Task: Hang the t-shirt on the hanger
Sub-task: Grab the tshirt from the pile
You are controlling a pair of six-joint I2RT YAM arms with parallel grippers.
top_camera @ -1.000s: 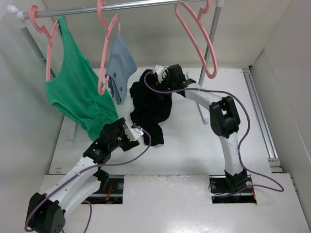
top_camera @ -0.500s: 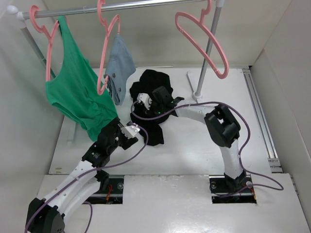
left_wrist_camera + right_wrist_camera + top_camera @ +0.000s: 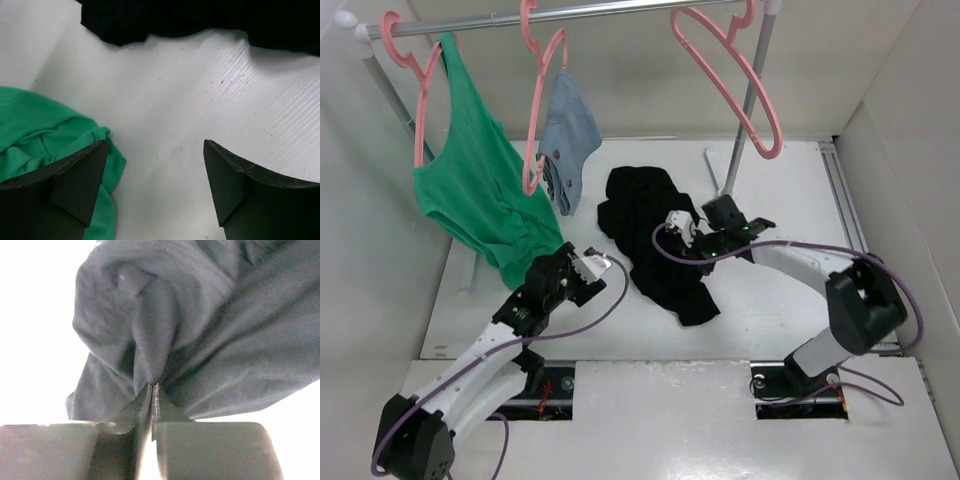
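The black t-shirt [image 3: 642, 215] lies crumpled on the white table, drawn out into a long strip toward the front right. My right gripper [image 3: 673, 236] is shut on a fold near its middle. In the right wrist view the closed gripper [image 3: 154, 387] pinches the t-shirt [image 3: 210, 315], which bunches around the tips. The empty pink hanger [image 3: 732, 78] hangs tilted from the rail, above and behind the shirt. My left gripper [image 3: 606, 264] stands open left of the shirt. In the left wrist view the left gripper [image 3: 155, 165] has only bare table in its gap, with the t-shirt's edge [image 3: 200, 20] beyond it.
A green tank top [image 3: 475, 190] hangs on a pink hanger at left, its hem [image 3: 35, 135] touching the table beside my left finger. A blue-grey garment [image 3: 568, 135] hangs on a second hanger. The rack's upright pole [image 3: 744, 115] stands behind the shirt. White walls enclose the table.
My right gripper came down from the shirt's top, shut on it and pulled it toward the front right, stretching it out. The empty hanger swung. My left jaws narrowed a little.
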